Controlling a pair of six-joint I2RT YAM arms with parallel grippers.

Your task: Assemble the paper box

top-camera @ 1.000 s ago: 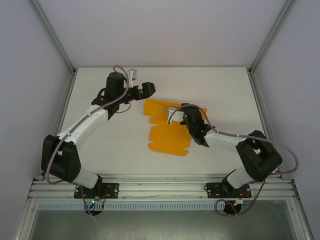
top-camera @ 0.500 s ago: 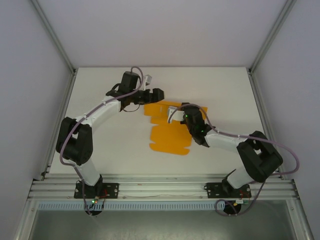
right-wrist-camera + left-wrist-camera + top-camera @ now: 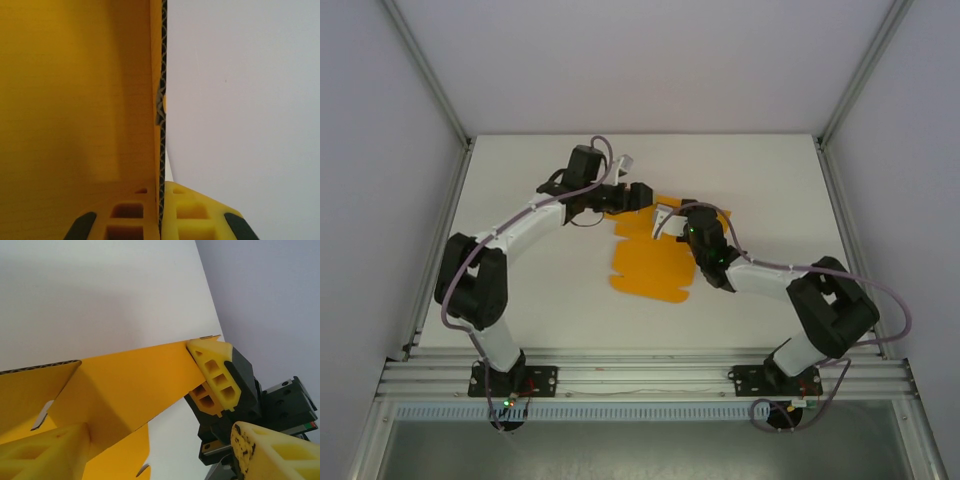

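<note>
The paper box (image 3: 650,268) is an orange-yellow die-cut sheet lying mid-table, its far flap tilted up. My right gripper (image 3: 669,219) is shut on that flap's edge; in the right wrist view its jaws (image 3: 162,220) clamp the corrugated edge of the paper box (image 3: 75,100). My left gripper (image 3: 638,196) is at the sheet's far end. In the left wrist view the left gripper (image 3: 155,455) stands open, the raised paper box flap (image 3: 125,385) running over its left finger (image 3: 45,452). The right gripper's fingers (image 3: 215,372) pinch the flap's far corner there.
The white table (image 3: 520,290) is bounded by grey walls (image 3: 380,150) on the left, right and back. An aluminium rail (image 3: 640,375) carrying both arm bases runs along the near edge. Both arms meet over the sheet's far end.
My left arm has swung right and brought its gripper to the sheet's far end. The sheet has shifted slightly left, with its far flap lifted by the right gripper.
</note>
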